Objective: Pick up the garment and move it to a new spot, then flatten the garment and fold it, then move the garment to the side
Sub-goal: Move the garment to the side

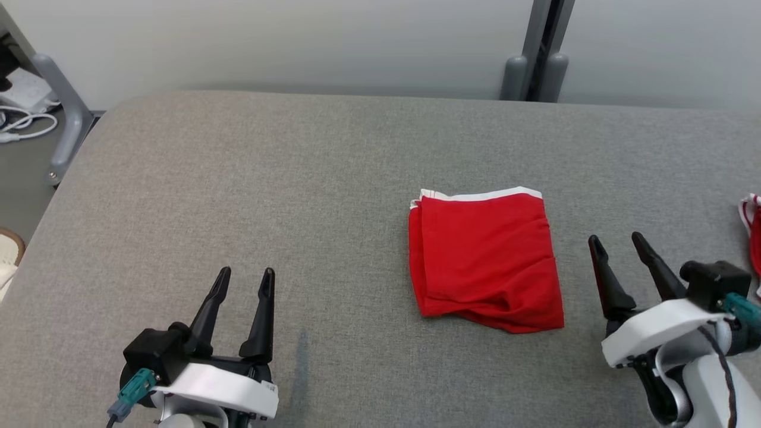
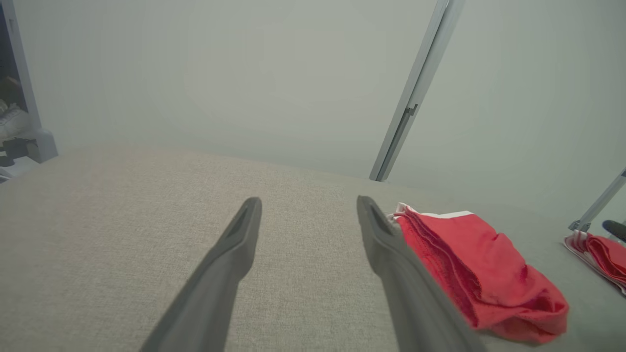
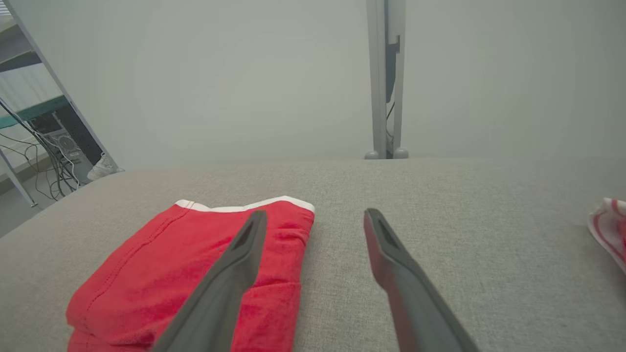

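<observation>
Okay, folded red garment [image 1: 484, 261] lies flat on grey surface [image 1: 297, 178], just left of R gripper [image 1: 615, 238], well apart from L gripper [image 1: 247, 271], both w/ fingers spread, empty, so R's nearer.

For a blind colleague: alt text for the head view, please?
A folded red garment with a white band lies on a grey fabric surface, right of centre. The left gripper at lower left and right gripper at lower right are open, holding nothing. More red cloth shows at the right edge.
</observation>
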Robot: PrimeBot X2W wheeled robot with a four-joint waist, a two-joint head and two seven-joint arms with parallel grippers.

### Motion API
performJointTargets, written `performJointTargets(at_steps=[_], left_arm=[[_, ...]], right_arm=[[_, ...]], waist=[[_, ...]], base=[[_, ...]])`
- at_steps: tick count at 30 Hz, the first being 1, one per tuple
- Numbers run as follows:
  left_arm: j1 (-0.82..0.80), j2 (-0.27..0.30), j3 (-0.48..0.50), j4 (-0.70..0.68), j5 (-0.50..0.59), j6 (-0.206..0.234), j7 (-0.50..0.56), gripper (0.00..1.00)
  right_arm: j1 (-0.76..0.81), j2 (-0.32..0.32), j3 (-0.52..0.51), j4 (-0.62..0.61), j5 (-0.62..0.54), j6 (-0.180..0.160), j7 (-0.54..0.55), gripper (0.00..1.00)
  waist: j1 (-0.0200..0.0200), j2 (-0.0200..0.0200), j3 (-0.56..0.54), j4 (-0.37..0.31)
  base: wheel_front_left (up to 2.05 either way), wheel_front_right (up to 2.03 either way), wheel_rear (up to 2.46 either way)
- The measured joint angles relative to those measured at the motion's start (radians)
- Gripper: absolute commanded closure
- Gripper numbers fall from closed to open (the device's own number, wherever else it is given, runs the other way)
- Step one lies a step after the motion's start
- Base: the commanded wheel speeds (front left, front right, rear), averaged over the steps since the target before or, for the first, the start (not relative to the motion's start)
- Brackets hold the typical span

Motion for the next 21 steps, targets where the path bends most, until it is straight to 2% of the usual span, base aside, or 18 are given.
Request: performJointTargets(at_steps=[9,12,21], left_arm=[[-0.043,0.0,-0.04,0.005,-0.029,0.0,0.0,0.0],[-0.056,0.0,-0.053,0.01,-0.035,0.002,0.0,0.0],[-0.064,0.0,-0.056,0.009,-0.045,0.012,0.0,0.0]], right_arm=[[-0.113,-0.134,0.112,0.062,0.216,0.0,0.183,0.0],[-0.13,-0.167,0.132,0.084,0.271,0.0,0.212,0.0],[-0.132,-0.205,0.214,0.095,0.445,0.0,0.315,0.0]], waist=[[0.0,0.0,0.085,0.065],[0.0,0.0,0.101,0.091],[0.0,0.0,0.112,0.136]], base=[[0.0,0.0,0.0],[0.0,0.0,0.0],[0.0,0.0,0.0]])
